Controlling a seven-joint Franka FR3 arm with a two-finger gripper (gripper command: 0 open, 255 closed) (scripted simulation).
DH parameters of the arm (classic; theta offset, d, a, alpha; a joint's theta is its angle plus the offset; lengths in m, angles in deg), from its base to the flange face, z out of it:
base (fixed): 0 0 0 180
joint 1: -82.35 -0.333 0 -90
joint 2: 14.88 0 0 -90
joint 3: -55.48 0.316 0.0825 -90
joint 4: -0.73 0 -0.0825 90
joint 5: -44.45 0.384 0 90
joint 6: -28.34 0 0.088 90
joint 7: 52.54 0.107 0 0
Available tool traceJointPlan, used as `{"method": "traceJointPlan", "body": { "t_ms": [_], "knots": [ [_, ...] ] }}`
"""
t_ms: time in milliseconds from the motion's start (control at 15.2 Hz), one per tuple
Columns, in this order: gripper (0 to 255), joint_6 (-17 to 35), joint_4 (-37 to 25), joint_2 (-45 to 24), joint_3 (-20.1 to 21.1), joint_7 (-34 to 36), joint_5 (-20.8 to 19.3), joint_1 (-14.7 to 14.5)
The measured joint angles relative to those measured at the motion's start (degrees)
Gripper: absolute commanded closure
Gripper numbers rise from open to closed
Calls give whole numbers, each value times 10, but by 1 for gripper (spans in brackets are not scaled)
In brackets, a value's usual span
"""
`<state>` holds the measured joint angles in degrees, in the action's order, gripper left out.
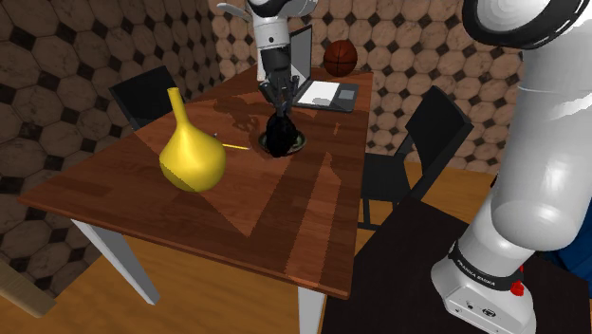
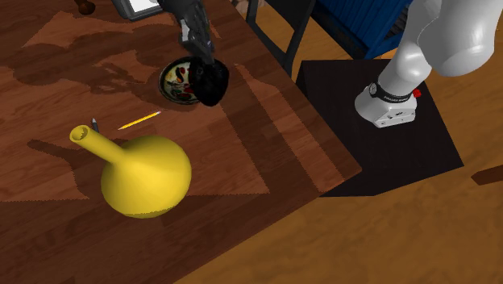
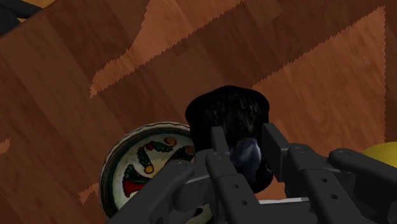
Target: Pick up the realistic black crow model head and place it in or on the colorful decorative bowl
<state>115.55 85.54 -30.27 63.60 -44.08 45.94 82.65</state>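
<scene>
The gripper (image 3: 245, 137) clasps the crow head (image 3: 229, 109) between its two black fingers (image 3: 219, 151) - a rounded, glossy black shape with a greyish patch showing in the gap between them. Behind it lies the bowl (image 3: 113, 167), dark-rimmed, its pale inside painted with red, green and orange motifs. The crow head overlaps one side of the bowl's rim. The bowl sits on the wooden table (image 3: 76, 83), brown with lighter, jagged-edged patches. Well apart from the bowl, past the gripper, a sliver of a yellow thing (image 3: 383, 153) shows.
</scene>
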Motion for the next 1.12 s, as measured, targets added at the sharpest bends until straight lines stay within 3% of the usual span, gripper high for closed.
{"method": "traceJointPlan", "body": {
  "t_ms": [330, 462, 528, 660, 1122],
  "knots": [
    [255, -51, -141, -92, -17, -42, -15, 23],
    [255, -86, -224, -141, -24, -59, -20, 32],
    [255, -88, -234, -149, -26, -64, -21, 35],
    [255, -84, -239, -159, -27, -68, -22, 37],
    [255, -20, -162, -140, -27, -71, -22, 41]
  ]
}}
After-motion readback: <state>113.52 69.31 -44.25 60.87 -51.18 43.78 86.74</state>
